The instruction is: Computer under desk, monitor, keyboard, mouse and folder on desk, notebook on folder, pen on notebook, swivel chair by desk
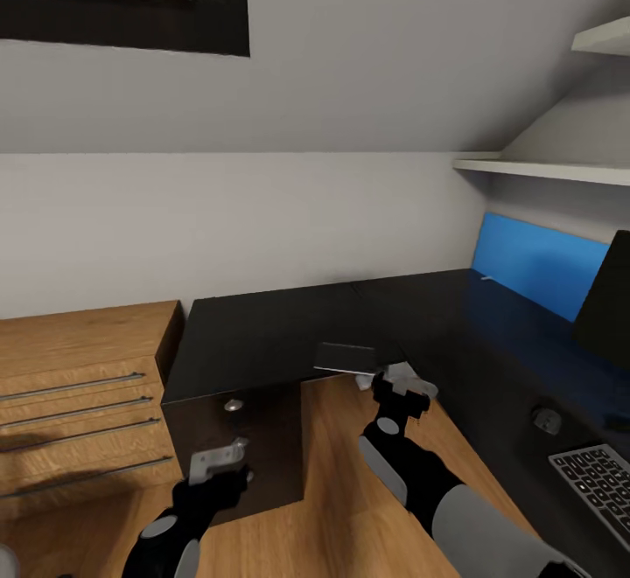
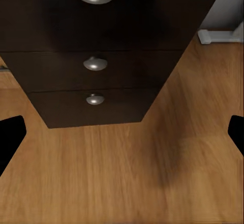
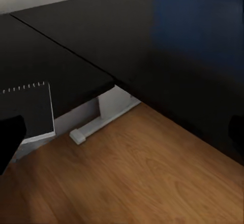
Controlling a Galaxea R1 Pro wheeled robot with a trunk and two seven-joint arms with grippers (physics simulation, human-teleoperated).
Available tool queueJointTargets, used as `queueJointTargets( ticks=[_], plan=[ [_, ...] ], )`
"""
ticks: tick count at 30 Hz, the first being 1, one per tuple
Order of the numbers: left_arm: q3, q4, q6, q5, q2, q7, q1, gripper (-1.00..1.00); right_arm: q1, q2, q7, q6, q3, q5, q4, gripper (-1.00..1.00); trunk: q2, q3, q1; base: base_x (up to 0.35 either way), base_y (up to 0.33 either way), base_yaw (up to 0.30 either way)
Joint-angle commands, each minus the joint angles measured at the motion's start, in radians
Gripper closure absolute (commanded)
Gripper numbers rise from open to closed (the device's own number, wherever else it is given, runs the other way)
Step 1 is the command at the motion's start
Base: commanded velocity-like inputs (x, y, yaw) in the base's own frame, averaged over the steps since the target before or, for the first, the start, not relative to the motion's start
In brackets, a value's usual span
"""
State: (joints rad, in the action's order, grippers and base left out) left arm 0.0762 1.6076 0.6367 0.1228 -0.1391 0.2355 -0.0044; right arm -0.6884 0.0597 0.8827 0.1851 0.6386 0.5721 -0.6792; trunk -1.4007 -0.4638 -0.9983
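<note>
2 grippers gape empty. Our right gripper (image 1: 394,379) is nearer the notebook (image 1: 346,358), which lies just left of it, seemingly overhanging the desk (image 1: 262,333) edge.

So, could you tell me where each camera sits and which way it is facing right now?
Head: high, looking down over the desk; both arms, the left gripper and right gripper show.
Left wrist: low, facing the drawer unit and floor; fingers at both edges.
Right wrist: by the desk's inner edge, facing its top and leg; fingers at both edges.
Shared: head and right wrist show the notebook.
</note>
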Motion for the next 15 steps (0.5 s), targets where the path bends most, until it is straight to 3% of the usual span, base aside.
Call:
queueJointTargets(
  ticks=[1, 5, 15],
  plan=[
    [0.001, 0.007, 0.005, 0.01, -0.006, 0.009, 0.0, -1.0, -0.007, -0.001, 0.01, 0.015, 0.006, 0.011, -0.006, -1.0, -0.001, -0.001, 0.0, 0.0, 0.0, 0.0],
    [-0.002, 0.015, 0.014, 0.008, -0.005, 0.01, 0.0, -1.0, -0.026, -0.002, 0.029, 0.037, 0.008, 0.01, -0.013, -1.0, -0.001, -0.001, 0.0, 0.0, 0.0, 0.0],
    [-0.004, 0.01, 0.014, 0.007, 0.028, 0.01, 0.0, -1.0, 0.03, -0.006, 0.032, 0.093, 0.011, 0.004, -0.012, -1.0, -0.001, -0.001, 0.0, 0.0, 0.0, 0.0]
  ],
)
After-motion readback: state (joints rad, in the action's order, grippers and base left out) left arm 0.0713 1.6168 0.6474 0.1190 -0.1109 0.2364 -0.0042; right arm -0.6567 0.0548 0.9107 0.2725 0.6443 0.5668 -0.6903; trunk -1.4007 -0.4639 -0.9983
